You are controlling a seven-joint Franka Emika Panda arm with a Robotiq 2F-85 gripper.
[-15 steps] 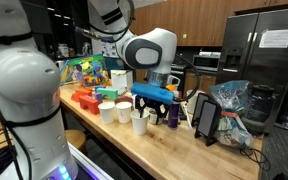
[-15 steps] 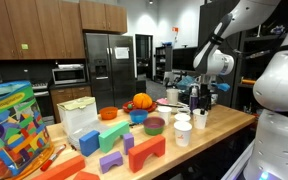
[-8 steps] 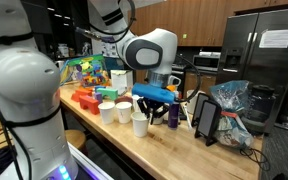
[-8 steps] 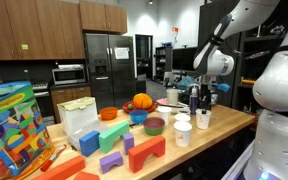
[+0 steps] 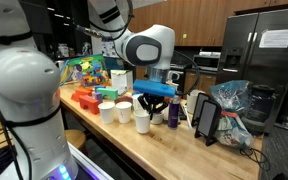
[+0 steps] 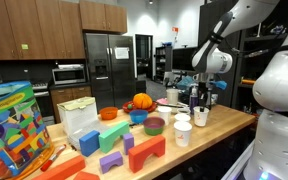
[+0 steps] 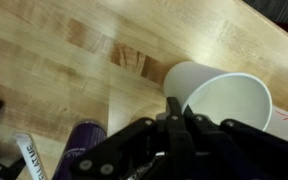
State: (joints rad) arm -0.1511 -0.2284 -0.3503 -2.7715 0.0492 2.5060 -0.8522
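Exterior view: pincer [image 5: 150, 103] points straight down over the white cup [image 5: 142, 123], which stands upright near the front edge of the desk [image 5: 189, 152]. A second cup [image 5: 124, 108] is just beside it on one side, the purple bottle [image 5: 174, 113] just beside on the other, and the black tablet [image 5: 206, 118] past that. Fingertips are at about rim height, and contact is too small to read here. Other exterior view: pincer [image 6: 198, 106] is over the same white cup [image 6: 201, 119], with a spare cup [image 6: 183, 133] nearer the camera and the bowls [image 6: 154, 125] well apart. No visible gap under the cup, so I judge it's resting on the desk. Wrist view: pincer [image 7: 177, 108] has its fingers drawn narrow at the near rim of the white cup [image 7: 224, 100], seemingly straddling the wall. I can't tell whether they actually clamp it. Purple bottle [image 7: 84, 140] lies close off to the side, over bare desk [image 7: 64, 60]. My read: this is the grasp stage on the rim, with the cup not lifted. Any next move needs a confirmed bite on the thin wall, a light squeeze so it doesn't buckle, and a straight vertical path to clear the bottle and second cup.
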